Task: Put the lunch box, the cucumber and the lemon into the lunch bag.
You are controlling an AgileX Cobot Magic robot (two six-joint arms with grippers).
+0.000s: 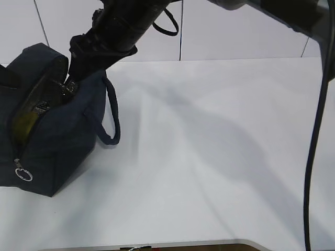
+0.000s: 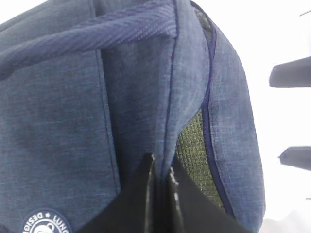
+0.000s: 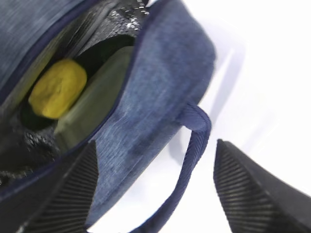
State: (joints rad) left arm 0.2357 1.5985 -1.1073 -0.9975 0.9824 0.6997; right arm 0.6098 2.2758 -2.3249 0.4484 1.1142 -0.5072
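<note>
The navy lunch bag (image 1: 63, 136) stands open at the table's left. Looking down into it from the right wrist, I see the yellow lemon (image 3: 57, 88) lying beside the sage-green lid of the lunch box (image 3: 95, 102). The cucumber is hidden. My right gripper (image 3: 155, 145) hangs open over the bag's near rim, one loop handle (image 3: 194, 141) between its fingers without touching them. In the exterior view it sits at the bag's top edge (image 1: 70, 86). My left gripper (image 2: 162, 165) is shut on the fabric rim of the lunch bag (image 2: 58, 121) next to the zipper.
The white table (image 1: 220, 157) stretches to the right of the bag. A black cable (image 1: 314, 146) hangs down at the far right. The silver zipper ring (image 1: 23, 174) dangles at the bag's front corner. The table's front edge runs along the bottom.
</note>
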